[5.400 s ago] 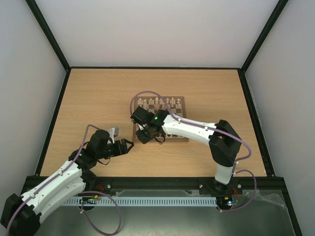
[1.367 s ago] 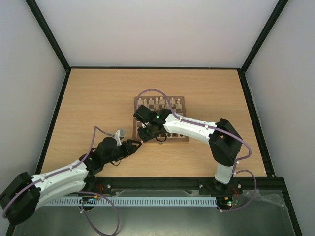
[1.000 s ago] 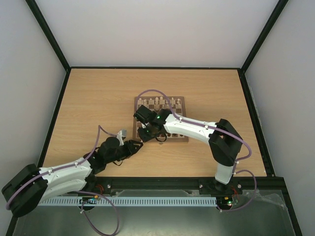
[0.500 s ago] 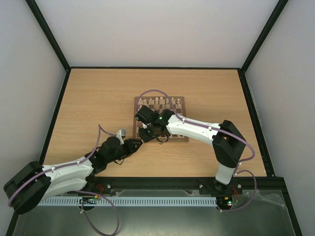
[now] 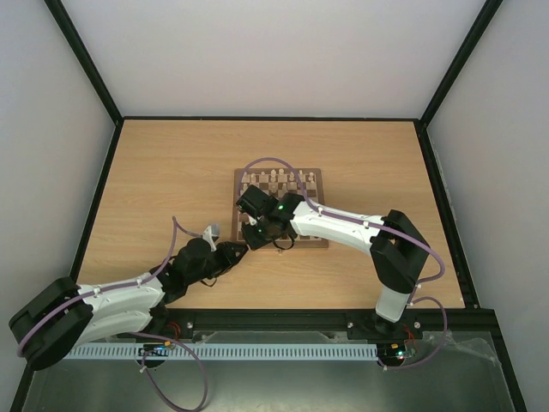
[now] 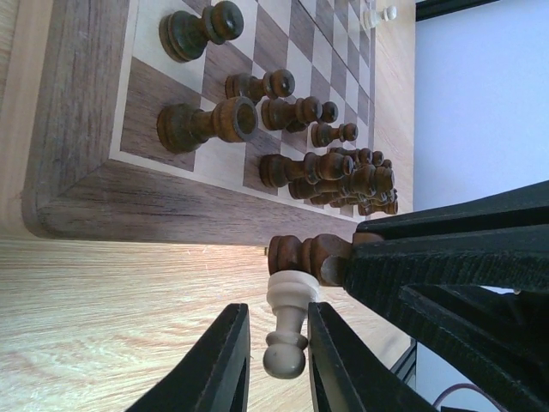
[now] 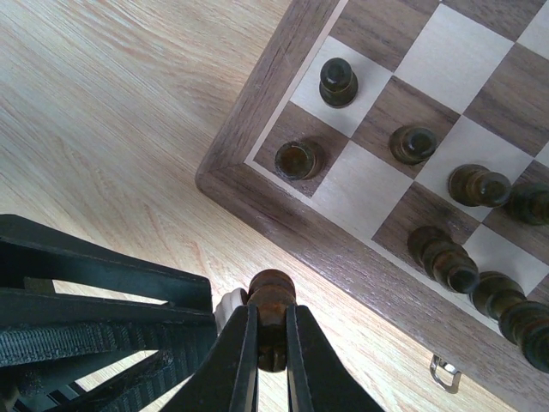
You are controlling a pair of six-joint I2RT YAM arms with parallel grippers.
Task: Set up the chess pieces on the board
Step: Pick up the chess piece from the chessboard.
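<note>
The board (image 5: 323,206) lies mid-table, with pale chess pieces (image 5: 279,178) along its far row. Just off its near left corner both grippers meet. A pale pawn (image 6: 287,335) is up off the table between the fingers of my left gripper (image 6: 274,319). Those jaws stand close on either side of it, with a thin gap still showing on one side. My right gripper (image 7: 272,313) is shut on a dark brown piece (image 7: 272,292), which rests against the pawn's base (image 7: 229,306). In the top view the grippers (image 5: 249,246) hide both pieces.
Several dark brown pieces (image 6: 206,124) stand on the board's near rows (image 7: 300,159). A small metal clasp (image 7: 443,372) sits on the board's near edge. Bare wooden tabletop (image 5: 163,172) surrounds the board inside a black-framed enclosure.
My left arm has stretched forward to the board's near left corner and its jaws have narrowed around the pale pawn. The right gripper has stayed shut on the dark piece, shifting only slightly.
</note>
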